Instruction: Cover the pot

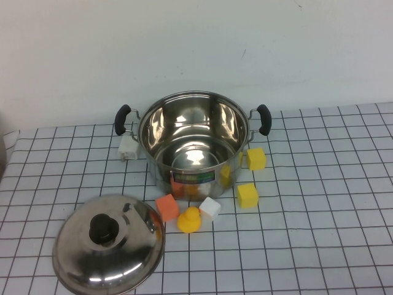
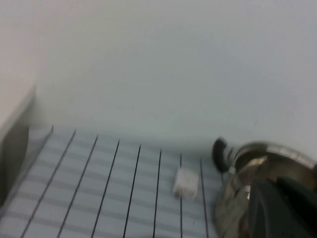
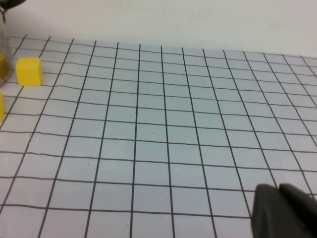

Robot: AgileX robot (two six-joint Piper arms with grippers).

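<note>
Pot (image 1: 193, 144) uncovered mid-table, left hand (image 2: 282, 208) closed away from it, right hand (image 3: 285, 210) well apart

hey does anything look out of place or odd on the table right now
The lid lies on the table front-left of the open pot, not on it. Small blocks and a yellow duck are scattered around the pot. Neither gripper touches anything.

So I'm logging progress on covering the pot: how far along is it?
Nothing looks done yet. The pot stands open and empty, and the lid lies on the table near its left front, knob up. Nothing is in hand: the left hand is shut on nothing away from the pot, and the right hand hangs over bare table. Left: grasp the lid, lift it, set it on the pot.
</note>
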